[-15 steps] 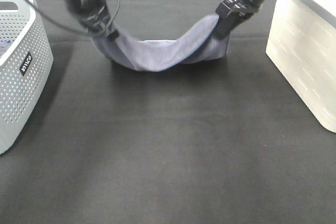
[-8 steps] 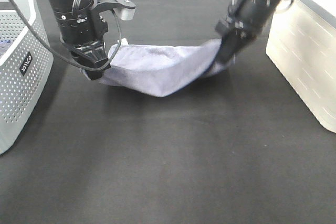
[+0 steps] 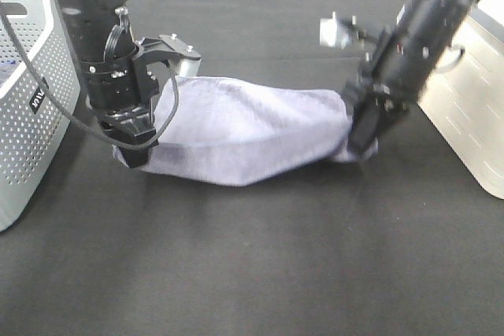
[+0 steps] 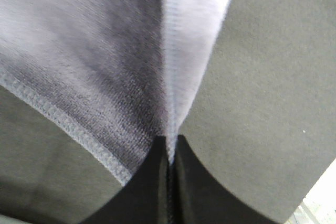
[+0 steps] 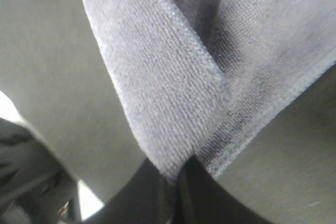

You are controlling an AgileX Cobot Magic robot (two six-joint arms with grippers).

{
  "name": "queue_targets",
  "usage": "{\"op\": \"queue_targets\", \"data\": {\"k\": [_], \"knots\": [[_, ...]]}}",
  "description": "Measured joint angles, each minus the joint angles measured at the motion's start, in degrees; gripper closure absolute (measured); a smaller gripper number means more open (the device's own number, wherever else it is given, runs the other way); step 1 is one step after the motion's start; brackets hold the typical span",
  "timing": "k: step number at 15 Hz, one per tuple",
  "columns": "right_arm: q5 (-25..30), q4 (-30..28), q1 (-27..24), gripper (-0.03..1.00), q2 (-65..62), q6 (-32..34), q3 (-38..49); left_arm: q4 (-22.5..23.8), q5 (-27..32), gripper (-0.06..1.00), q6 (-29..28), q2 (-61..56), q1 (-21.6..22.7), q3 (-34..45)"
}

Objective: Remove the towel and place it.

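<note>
Desk: black mat, fills most of the high view. White perforated basket at the desk's left edge, white box at the right edge, both only partly in frame.

Towel: grey-lavender, strung between the 2 arms across the desk's mid-back, sagging in the middle. It hangs low over the desk w/ shadow right under it; can't tell if the belly touches. Well apart from the box, nearer the basket but not touching it.

Left tool: pressed together, pinching the towel's left end, pointing down, near the basket wall. Left wrist cam: the 2 fingers are closed tight on a fold, w/ the stitched hem running off diagonally from the pinch.

Right tool: also clamped, pinching the towel's right end, arm tilted in from the box side. Right wrist cam: cloth doubled over at the pinch, hem edge visible just beside it.

Small dark label on the basket side, text too small to read.
</note>
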Motion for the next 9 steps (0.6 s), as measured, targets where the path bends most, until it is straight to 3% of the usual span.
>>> {"op": "queue_targets", "data": {"k": [9], "knots": [[-0.11, 1.66, 0.00, 0.96, 0.00, -1.09, 9.97, -0.23, -0.06, 0.94, 1.95, -3.15, 0.00, 10.89]]}}
